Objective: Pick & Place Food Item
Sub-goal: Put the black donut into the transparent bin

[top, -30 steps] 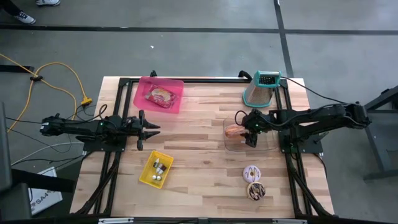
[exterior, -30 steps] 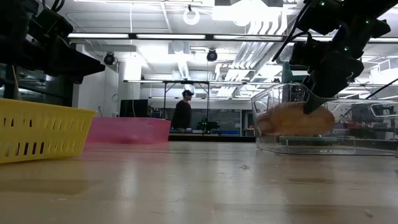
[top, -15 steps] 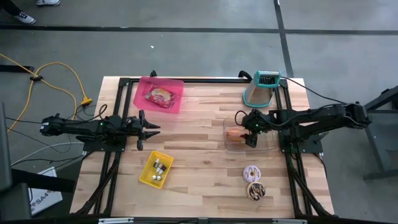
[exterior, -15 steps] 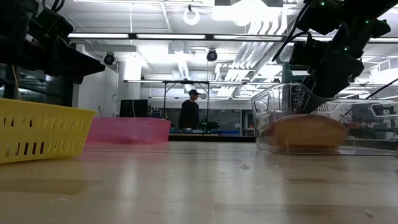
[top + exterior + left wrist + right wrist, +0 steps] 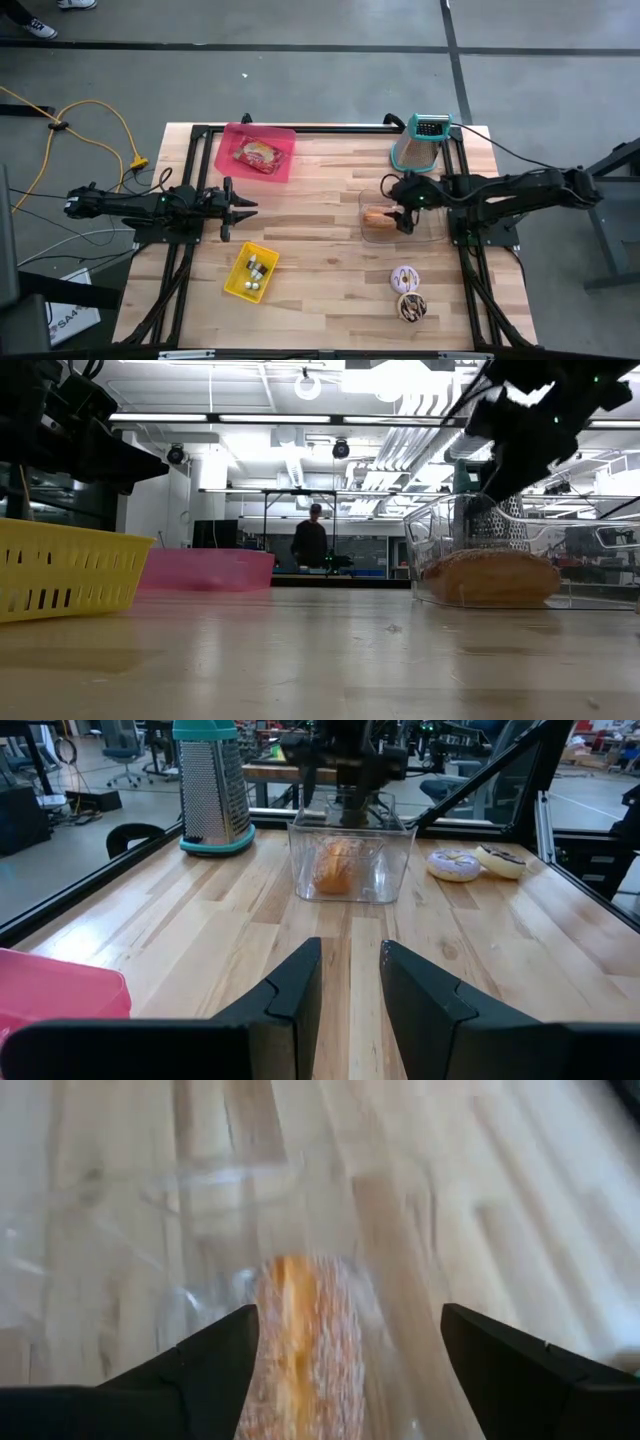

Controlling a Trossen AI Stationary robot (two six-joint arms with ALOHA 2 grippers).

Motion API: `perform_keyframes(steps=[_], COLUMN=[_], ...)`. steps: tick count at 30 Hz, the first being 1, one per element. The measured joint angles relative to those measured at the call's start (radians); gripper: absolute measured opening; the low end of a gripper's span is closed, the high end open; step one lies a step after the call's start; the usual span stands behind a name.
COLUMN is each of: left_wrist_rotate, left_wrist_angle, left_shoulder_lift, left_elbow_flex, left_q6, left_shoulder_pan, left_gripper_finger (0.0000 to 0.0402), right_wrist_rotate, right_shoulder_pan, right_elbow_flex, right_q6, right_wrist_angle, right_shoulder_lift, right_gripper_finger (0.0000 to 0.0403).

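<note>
The placing step looks finished: the bread roll [image 5: 377, 213] lies on the floor of the clear plastic container [image 5: 432, 232] near the middle right of the bench [image 5: 320, 280], and nothing grips it. The right tool [image 5: 404, 208] hangs above the container's rim, its fingers [image 5: 215, 1360] spread wide on either side of the roll in the right wrist view, released and empty. From bench height the roll [image 5: 490, 576] rests flat behind the clear wall with the dark tool [image 5: 515, 435] above it and apart from it. The left tool [image 5: 237, 208] waits at the left side of the bench, between the pink tray [image 5: 283, 165] and the yellow basket [image 5: 238, 281]; its fingers [image 5: 290, 995] stand a narrow gap apart and hold nothing. If more food is to be moved, the likely candidates are the two doughnuts [image 5: 407, 293] lying on the bench just beyond the container, toward the near edge. The next move calls for lifting the right arm straight up so the open fingers clear the container's walls without knocking it, then swinging over to whichever item comes next
</note>
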Motion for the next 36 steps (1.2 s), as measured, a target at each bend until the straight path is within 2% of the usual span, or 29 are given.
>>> perform_keyframes(steps=[8, 21, 28, 36], left_wrist_rotate=[0.0, 0.0, 0.0, 0.0], left_wrist_angle=[0.003, 0.008, 0.008, 0.008], left_shoulder_lift=[0.0, 0.0, 0.0, 0.0], left_elbow_flex=[0.0, 0.0, 0.0, 0.0], left_q6=[0.0, 0.0, 0.0, 0.0], left_shoulder_pan=[0.0, 0.0, 0.0, 0.0], left_gripper_finger=[0.01, 0.01, 0.01, 0.01], right_wrist_rotate=[0.071, 0.152, 0.145, 0.141], right_shoulder_pan=[0.143, 0.372, 0.578, 0.77], right_elbow_flex=[0.048, 0.078, 0.078, 0.078], right_q6=[-0.029, -0.024, 0.13, 0.338], right_wrist_angle=[-0.012, -0.057, -0.073, -0.081], right_shoulder_lift=[-0.108, -0.104, -0.05, 0.067], right_gripper_finger=[0.0303, 0.0302, 0.0302, 0.0302])
